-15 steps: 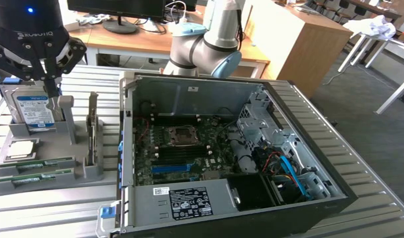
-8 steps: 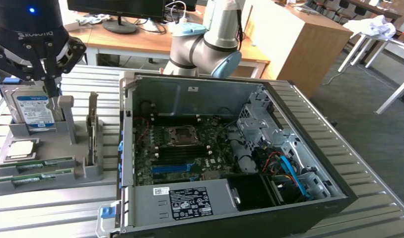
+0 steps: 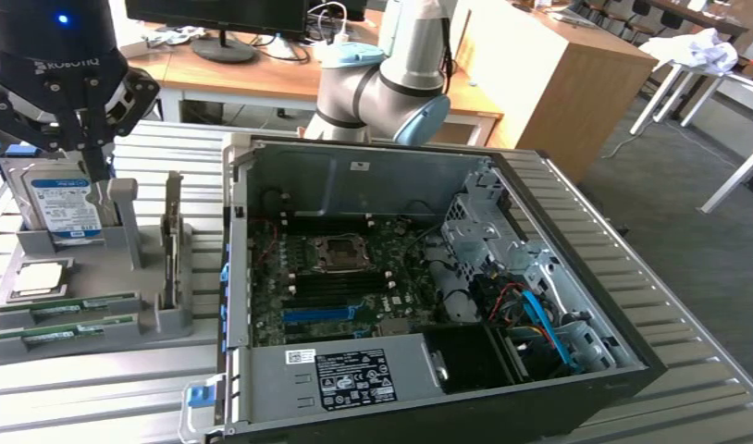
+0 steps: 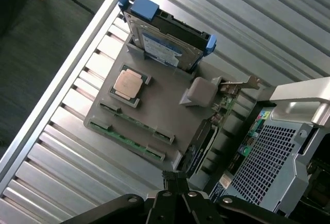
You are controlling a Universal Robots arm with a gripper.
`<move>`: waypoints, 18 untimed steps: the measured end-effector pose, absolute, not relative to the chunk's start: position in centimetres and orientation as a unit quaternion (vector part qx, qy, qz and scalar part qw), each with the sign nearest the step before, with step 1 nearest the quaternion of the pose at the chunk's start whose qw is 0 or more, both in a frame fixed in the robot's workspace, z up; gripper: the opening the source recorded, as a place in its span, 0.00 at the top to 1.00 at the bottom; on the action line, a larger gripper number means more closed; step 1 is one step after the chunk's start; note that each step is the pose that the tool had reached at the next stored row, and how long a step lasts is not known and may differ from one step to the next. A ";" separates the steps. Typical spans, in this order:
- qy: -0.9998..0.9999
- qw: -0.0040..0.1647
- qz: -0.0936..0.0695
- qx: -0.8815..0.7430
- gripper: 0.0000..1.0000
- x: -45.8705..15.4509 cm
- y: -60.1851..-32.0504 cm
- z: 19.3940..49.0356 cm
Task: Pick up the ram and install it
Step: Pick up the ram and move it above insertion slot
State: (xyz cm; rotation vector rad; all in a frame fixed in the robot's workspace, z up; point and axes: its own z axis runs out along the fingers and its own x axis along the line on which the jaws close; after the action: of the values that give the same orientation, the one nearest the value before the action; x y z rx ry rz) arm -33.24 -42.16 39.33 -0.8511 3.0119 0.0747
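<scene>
Two ram sticks [image 3: 66, 308] stand on edge in the tray's [image 3: 105, 275] lower-left slots, untouched.
Gripper [image 3: 96, 171], cut off at the frame's upper left, hangs well apart from them, fingers pressed together and empty, partly hiding the drive [image 3: 62, 208]; processor [image 3: 41, 277] sits between drive and sticks; open case [image 3: 475, 277] stands to the right.

The gripper [image 3: 96, 172] bears ROBOTIQ on its black body. Labels on the hard drive [image 3: 62, 205] and power supply [image 3: 351, 377] cannot be read.
</scene>
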 end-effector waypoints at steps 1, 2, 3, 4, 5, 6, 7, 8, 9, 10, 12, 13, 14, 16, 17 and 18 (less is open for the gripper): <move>0.961 0.005 0.024 -0.276 0.90 -33.2 -42.2 39.3; 0.959 0.005 0.024 -0.281 0.90 -33.2 -42.2 39.3; 0.958 0.005 0.024 -0.285 0.90 -33.2 -42.2 39.3; 0.957 0.005 0.024 -0.289 0.90 -33.2 -42.2 39.3; 0.956 0.005 0.024 -0.294 0.90 -33.2 -42.2 39.3; 0.954 0.005 0.024 -0.298 0.90 -33.2 -42.2 39.3; 0.953 0.005 0.024 -0.303 0.90 -33.2 -42.2 39.3; 0.951 0.005 0.024 -0.308 0.90 -33.2 -42.2 39.3; 0.950 0.004 0.024 -0.312 0.90 -33.2 -42.2 39.3; 0.949 0.004 0.024 -0.316 0.90 -33.2 -42.2 39.3; 0.947 0.004 0.024 -0.321 0.90 -33.3 -42.2 39.3; 0.946 0.004 0.024 -0.324 0.90 -33.3 -42.2 39.3; 0.945 0.004 0.024 -0.327 0.90 -33.3 -42.2 39.3; 0.943 0.004 0.024 -0.333 0.90 -33.4 -42.2 39.3; 0.941 0.004 0.024 -0.336 0.90 -33.4 -42.2 39.3; 0.940 0.004 0.024 -0.340 0.90 -33.4 -42.2 39.3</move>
State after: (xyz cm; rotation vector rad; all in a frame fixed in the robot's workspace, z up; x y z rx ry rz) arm -33.43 -42.16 39.32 -1.0651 2.9465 0.0759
